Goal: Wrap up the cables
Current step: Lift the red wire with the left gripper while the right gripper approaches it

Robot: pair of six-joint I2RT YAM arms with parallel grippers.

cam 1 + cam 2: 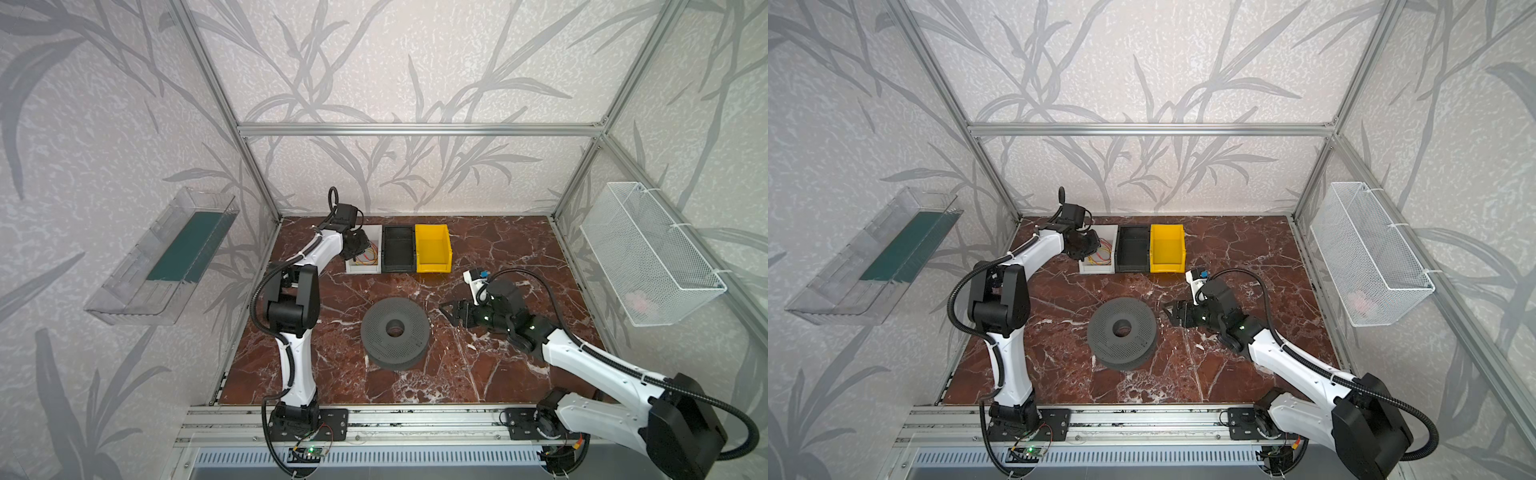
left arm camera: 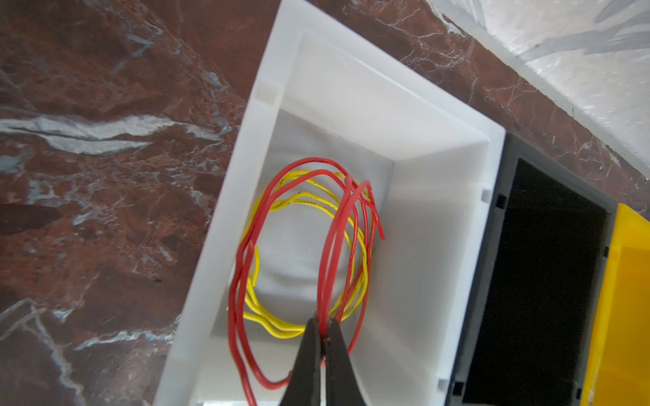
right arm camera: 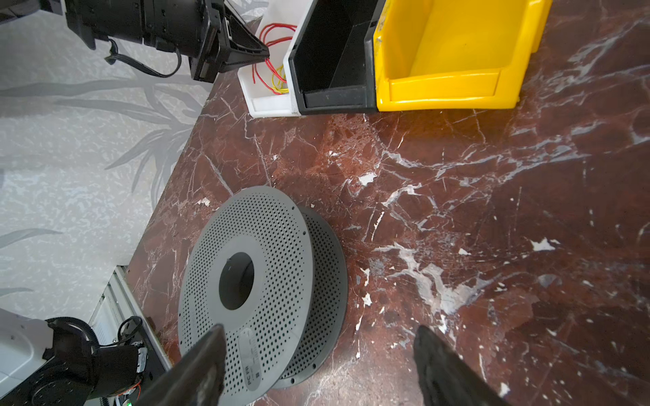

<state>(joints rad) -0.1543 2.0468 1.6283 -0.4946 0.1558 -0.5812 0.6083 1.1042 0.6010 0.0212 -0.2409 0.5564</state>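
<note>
Pinching red cable (image 2: 349, 186) beside yellow cable (image 2: 281, 328) in white bin (image 2: 422, 246), one of three, left gripper (image 2: 323, 330); right gripper (image 3: 320, 330) agape, 3 o'clock of one spool (image 1: 374, 332).

We logged colours and patterns only.
- Red cable (image 2: 329, 253): bright red, plain.
- Yellow cable (image 2: 281, 328): lemon yellow, small dark print marks along sheath.
- White bin (image 2: 387, 116), black bin (image 1: 398, 239), yellow bin (image 1: 432, 245): each one flat colour, unpatterned.
- Spool (image 3: 281, 246): dark grey, flange covered in even dot pattern of holes; we noted paler grey label.
- Tabletop (image 3: 457, 175): red-brown marble, white and grey veins.
- Walls (image 1: 374, 62): off-white, grey leaf-and-stem print.
- Wire basket (image 1: 648, 257): white mesh.
- Wall tray (image 1: 137, 286): clear, dark green panel inside.
- Left arm (image 1: 299, 370), right arm (image 1: 602, 374): white shells, black joints, black ribbed hoses.
</note>
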